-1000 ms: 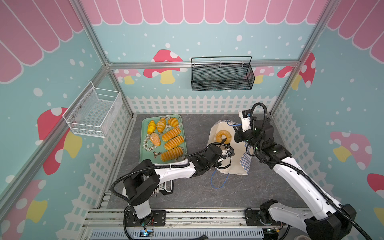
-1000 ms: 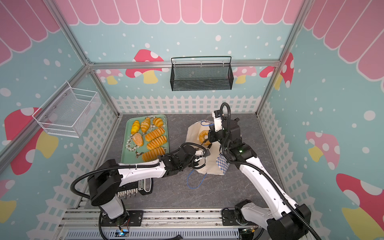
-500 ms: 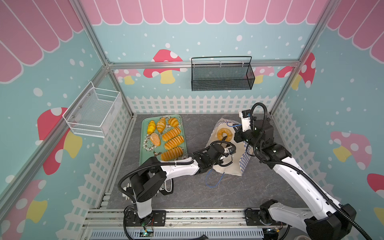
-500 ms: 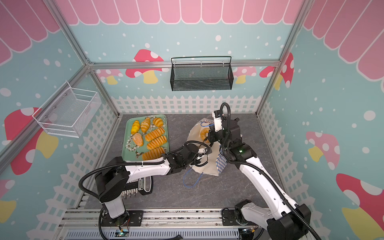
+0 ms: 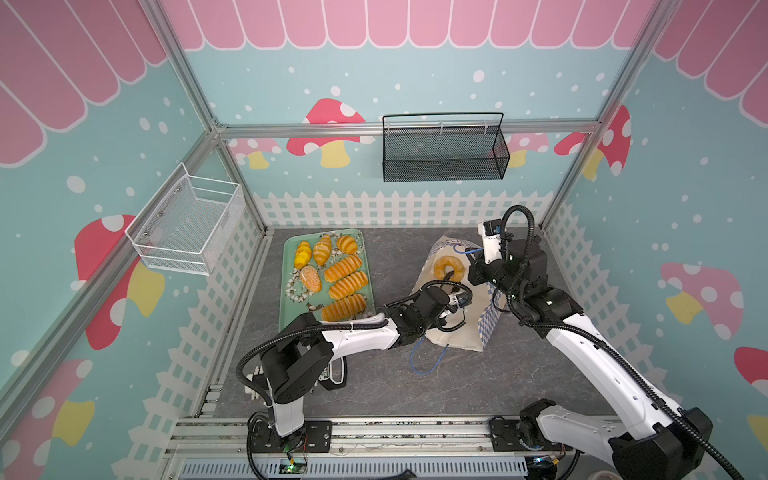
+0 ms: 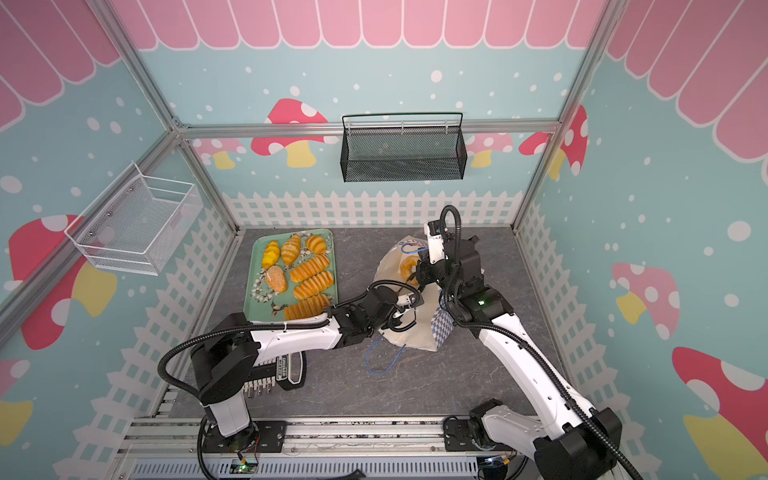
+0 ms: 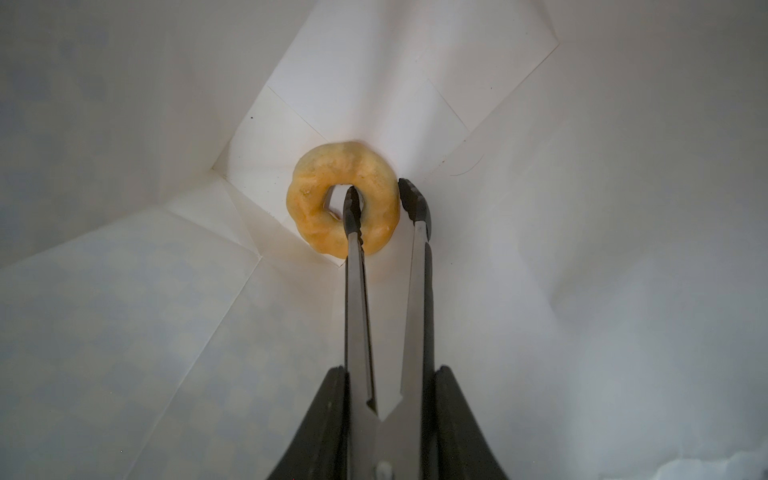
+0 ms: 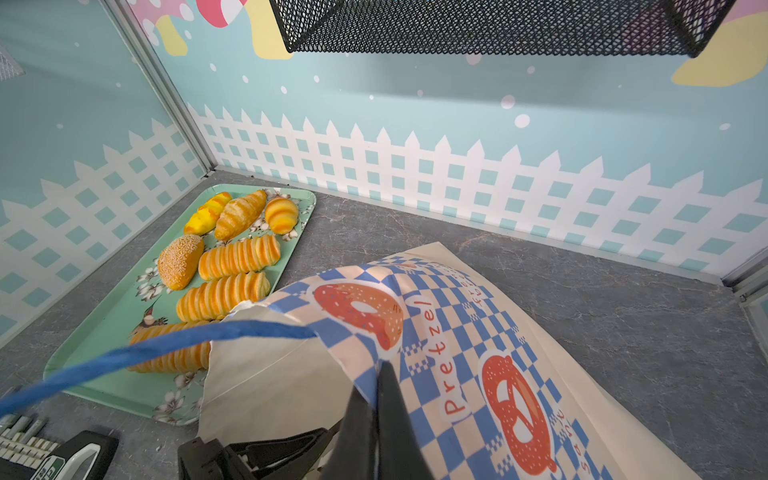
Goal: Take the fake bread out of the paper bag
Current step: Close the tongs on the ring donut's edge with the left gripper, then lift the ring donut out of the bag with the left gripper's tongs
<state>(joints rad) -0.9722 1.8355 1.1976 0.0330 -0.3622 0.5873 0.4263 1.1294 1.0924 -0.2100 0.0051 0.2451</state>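
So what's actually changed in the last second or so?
The left gripper has moved in, pushing its tongs a little deeper into the paper bag; the tips now straddle one side of the doughnut. The bag's near end slid slightly leftward. Unchanged: the right gripper pinching the bag's rim, the fake bread on the tray.

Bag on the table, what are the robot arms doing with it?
They are emptying it. The right gripper pinches the rim of the bag and holds its mouth open. The left gripper holds tongs and reaches deep inside, where a doughnut lies at the bottom. One tong tip sits in the doughnut's hole and the other outside it, so the tongs are around one side of the ring. Seven breads lie on the green tray beside the bag.
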